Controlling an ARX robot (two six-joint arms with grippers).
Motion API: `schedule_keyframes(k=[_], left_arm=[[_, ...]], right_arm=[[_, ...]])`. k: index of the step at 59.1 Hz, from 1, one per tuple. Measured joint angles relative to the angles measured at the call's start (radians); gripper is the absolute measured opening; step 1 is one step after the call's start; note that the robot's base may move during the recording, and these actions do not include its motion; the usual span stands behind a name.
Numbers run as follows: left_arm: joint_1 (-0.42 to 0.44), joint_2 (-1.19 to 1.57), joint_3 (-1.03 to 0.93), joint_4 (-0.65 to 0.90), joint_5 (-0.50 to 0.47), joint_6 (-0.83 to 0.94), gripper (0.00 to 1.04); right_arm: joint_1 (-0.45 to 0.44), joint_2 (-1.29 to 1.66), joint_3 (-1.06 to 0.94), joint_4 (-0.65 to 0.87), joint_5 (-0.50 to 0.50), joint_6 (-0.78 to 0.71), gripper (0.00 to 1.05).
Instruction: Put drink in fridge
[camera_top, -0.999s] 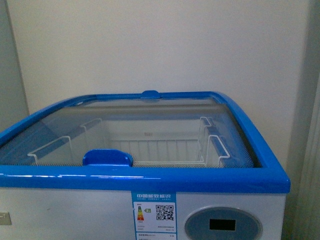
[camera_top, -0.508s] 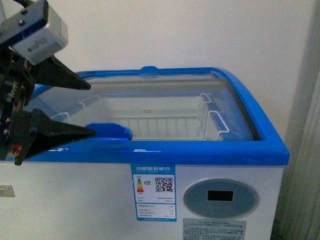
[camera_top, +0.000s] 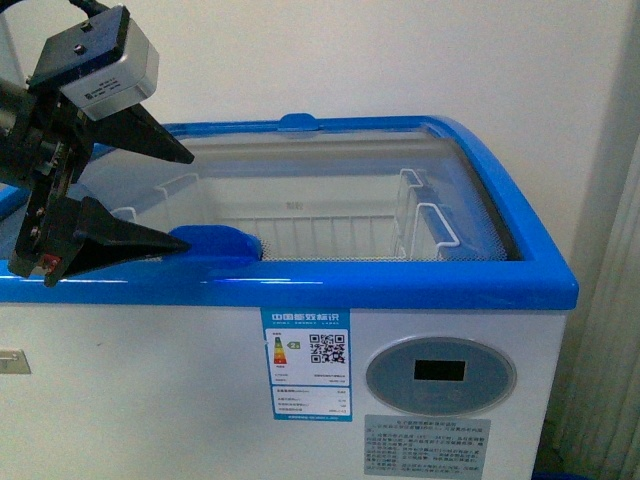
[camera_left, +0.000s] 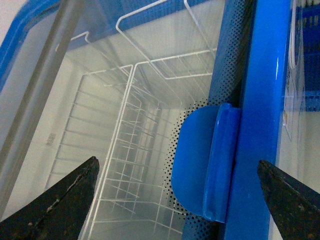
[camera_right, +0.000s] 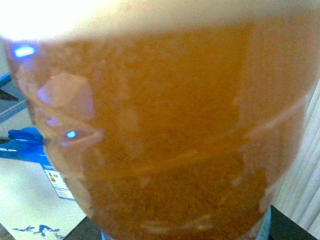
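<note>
Front view: left hand (camera_top: 190, 200) wide open, empty, beside fridge (camera_top: 450, 285) handle (camera_top: 215, 240); right wrist view: right hand (camera_right: 180, 232) tight around drink (camera_right: 165, 135).

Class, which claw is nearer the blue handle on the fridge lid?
Left. The left claw hangs open just beside the handle; the right claw, gripping the drink, is outside the front view, well away from it.

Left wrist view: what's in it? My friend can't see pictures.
The left gripper is wide open, its black fingers framing the blue handle on the fridge's glass lid. A white wire basket shows through the glass.
</note>
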Motion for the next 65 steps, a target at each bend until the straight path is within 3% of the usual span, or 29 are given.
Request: schedule_keyframes(k=[37,65], left_arm=[[0.000,0.216,0.238,-0.040,0.039,0.003,0.97],[-0.020,0.620,0.918,-0.135,0.015,-0.075,0.97]], right_arm=[[0.000,0.000,0.000,0.000,0.000,0.000,0.40],[0.000,0.000,0.000,0.000,0.000,0.000,0.40]])
